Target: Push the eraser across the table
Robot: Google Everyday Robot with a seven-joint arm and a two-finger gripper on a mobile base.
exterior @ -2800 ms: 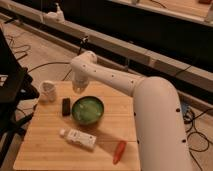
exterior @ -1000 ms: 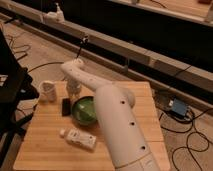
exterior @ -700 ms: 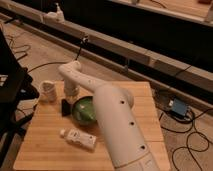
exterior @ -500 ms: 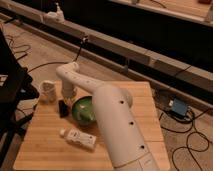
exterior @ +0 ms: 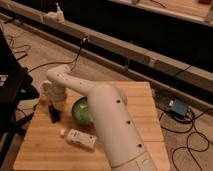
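Note:
The light wooden table fills the lower middle of the camera view. My white arm runs from the bottom centre up to an elbow at the table's far left, then bends down. My gripper points down at the left part of the table, left of the green bowl. The small black eraser lies on the table right at the gripper's tip. The gripper and the eraser merge, so contact is hard to judge.
A white cup stands just behind the gripper near the table's far left corner. A white tube with a label lies near the front edge. The arm hides the table's front middle. Cables and a blue box lie on the floor to the right.
The arm has swung left across the bowl. The gripper has come down to the table and moved left and toward the front. The eraser has shifted left, away from the bowl.

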